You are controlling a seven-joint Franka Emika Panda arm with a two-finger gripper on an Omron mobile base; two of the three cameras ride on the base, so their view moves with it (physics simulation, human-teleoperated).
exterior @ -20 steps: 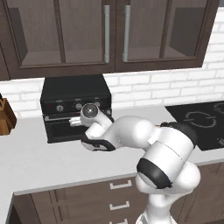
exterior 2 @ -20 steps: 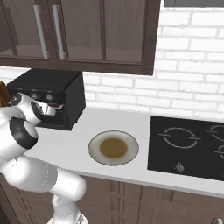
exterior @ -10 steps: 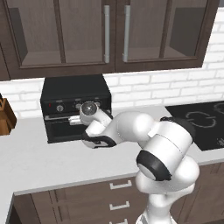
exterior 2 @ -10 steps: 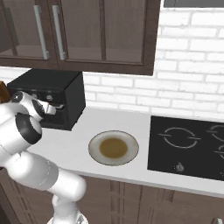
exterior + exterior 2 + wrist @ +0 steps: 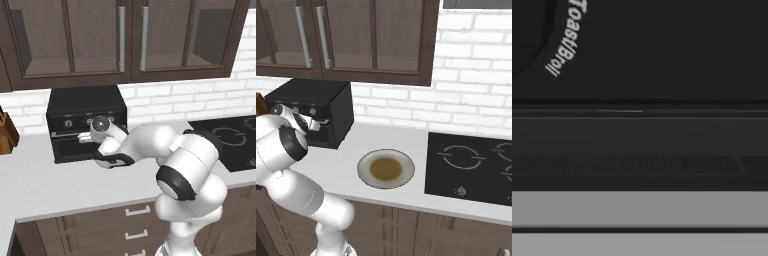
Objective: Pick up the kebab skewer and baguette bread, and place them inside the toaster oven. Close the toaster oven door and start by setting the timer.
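The black toaster oven (image 5: pixel 85 104) (image 5: pixel 311 95) stands on the counter against the brick wall. Its door (image 5: pixel 75 150) is closed. My gripper (image 5: pixel 86 140) (image 5: pixel 318 124) is pressed up close to the oven's front, just under the row of knobs (image 5: pixel 68 122), and it is on the door's handle. The hand view is very close to the black front panel (image 5: pixel 662 55), with a knob's rim and the words Toast/Broil (image 5: pixel 564 37) at upper left. The jaws stand open. The kebab skewer and the baguette bread are hidden.
A round plate (image 5: pixel 367 162) with a brown centre lies on the counter right of the oven. A black cooktop (image 5: pixel 476 165) (image 5: pixel 235 140) sits further right. A wooden knife block (image 5: pixel 6 135) stands left of the oven. Dark wall cabinets (image 5: pixel 130 40) hang above.
The hand has crept slightly up and in toward the oven's front panel, and the arm's elbow has swung in behind it. The oven and plate have not moved.
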